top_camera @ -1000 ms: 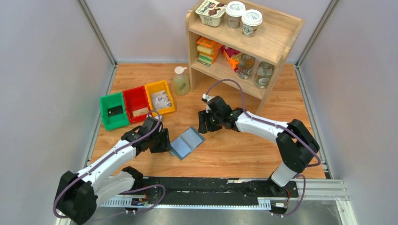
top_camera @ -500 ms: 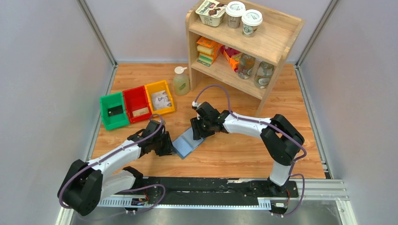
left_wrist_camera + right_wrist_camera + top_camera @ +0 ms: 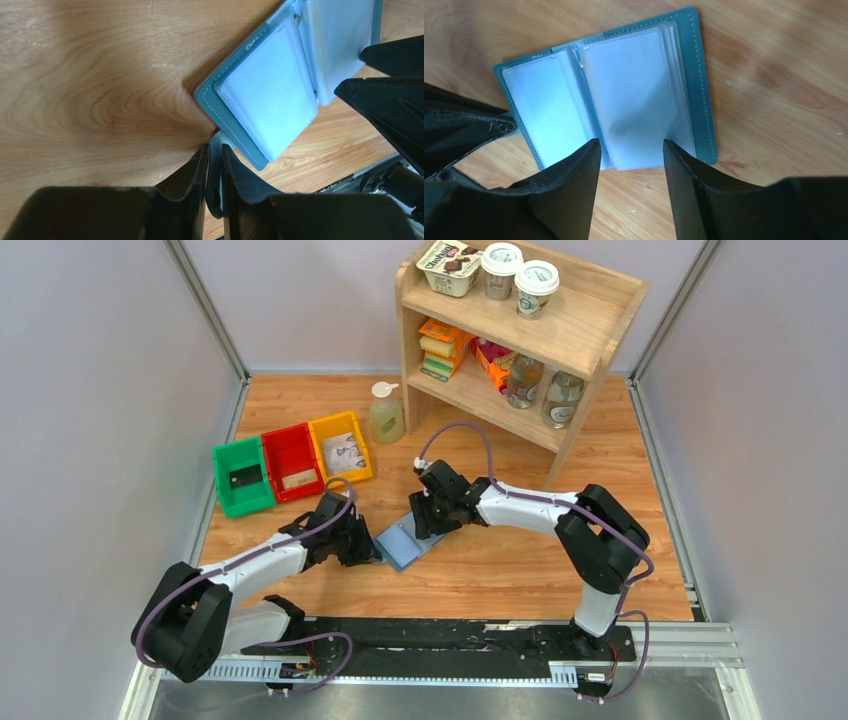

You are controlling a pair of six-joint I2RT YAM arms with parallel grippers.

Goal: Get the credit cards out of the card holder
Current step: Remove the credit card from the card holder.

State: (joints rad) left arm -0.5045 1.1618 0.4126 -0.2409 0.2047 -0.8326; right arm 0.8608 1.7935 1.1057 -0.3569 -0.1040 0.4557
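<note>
The blue-grey card holder (image 3: 405, 540) lies open on the wooden table, its light blue sleeves facing up. No card shows in the sleeves in the wrist views. My left gripper (image 3: 368, 548) is at the holder's left edge. In the left wrist view it (image 3: 214, 147) is shut on the holder's dark closure tab (image 3: 215, 172), next to the holder (image 3: 270, 95). My right gripper (image 3: 427, 515) is open over the holder's far end. In the right wrist view its jaws (image 3: 631, 142) straddle the edge of the sleeves (image 3: 629, 90). Single cards lie in the bins: dark (image 3: 244, 477), tan (image 3: 298, 479), grey-white patterned (image 3: 343, 452).
Green (image 3: 232, 447), red (image 3: 284, 432) and yellow (image 3: 333, 421) bins stand in a row at the left. A soap bottle (image 3: 386, 415) stands beside a wooden shelf unit (image 3: 580, 335) with cups, boxes and jars at the back.
My right gripper came down onto the holder's far end. My left gripper moved right to the holder's edge and closed on its tab. The holder shifted slightly right.
</note>
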